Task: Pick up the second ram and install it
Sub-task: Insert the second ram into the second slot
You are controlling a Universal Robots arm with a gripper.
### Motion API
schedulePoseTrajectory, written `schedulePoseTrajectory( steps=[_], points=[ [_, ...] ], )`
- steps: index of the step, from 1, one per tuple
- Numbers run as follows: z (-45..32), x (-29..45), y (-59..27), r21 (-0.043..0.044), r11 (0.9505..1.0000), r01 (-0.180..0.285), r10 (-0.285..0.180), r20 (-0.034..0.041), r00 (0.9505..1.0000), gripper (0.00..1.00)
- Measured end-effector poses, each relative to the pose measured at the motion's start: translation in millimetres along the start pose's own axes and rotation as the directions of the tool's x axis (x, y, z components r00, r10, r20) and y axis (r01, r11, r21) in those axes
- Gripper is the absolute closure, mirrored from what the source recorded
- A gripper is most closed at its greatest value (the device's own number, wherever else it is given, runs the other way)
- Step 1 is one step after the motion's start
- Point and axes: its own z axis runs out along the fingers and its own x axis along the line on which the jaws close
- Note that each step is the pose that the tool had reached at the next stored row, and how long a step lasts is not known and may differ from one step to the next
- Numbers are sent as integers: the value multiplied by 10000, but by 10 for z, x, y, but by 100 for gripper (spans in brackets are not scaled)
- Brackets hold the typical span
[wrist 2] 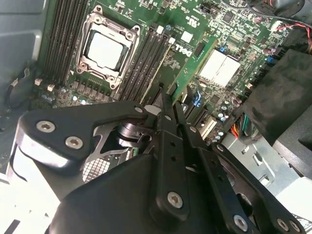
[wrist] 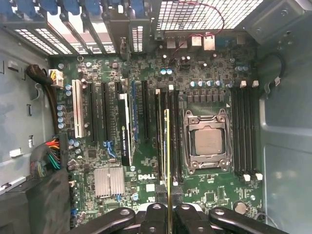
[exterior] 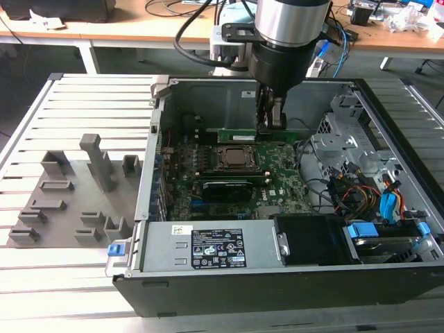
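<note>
At the exterior view's left, on the slatted table (exterior: pixel 83 97): one cluster of grey fixture blocks (exterior: pixel 97 163), roughly ten, one of them taller than the rest.

Centre: one open computer case (exterior: pixel 148 187). Contents:
- one green motherboard (exterior: pixel 277 184);
- one square CPU socket (exterior: pixel 234 158);
- one labelled power supply (exterior: pixel 208 250) along the near wall;
- one blue latch (exterior: pixel 118 248) at the near corner.

Just behind the socket: one gripper (exterior: pixel 270 121) hanging down into the case. Its two fingers are closed on one second ram (exterior: pixel 239 133), held level and on edge, with the longer part jutting toward the exterior view's left.

In the first wrist view the stick (wrist: pixel 167 146) runs out edge-on from the gripper (wrist: pixel 167 209), over the slots beside the socket (wrist: pixel 208 141). One bank of four black memory slots (wrist: pixel 244 131) lies on the socket's other side. Whether the stick touches a slot cannot be told.

In the second wrist view the stick (wrist 2: pixel 192 66) crosses the board at a slant.

Right: one metal drive cage (exterior: pixel 340 132).
</note>
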Motion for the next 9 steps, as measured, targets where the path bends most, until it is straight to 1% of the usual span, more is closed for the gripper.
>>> schedulePoseTrajectory(
  steps=[9],
  points=[
    [132, 9, 13, 0, 10000, 0, 0, 1, 10000, 86]
  ],
)
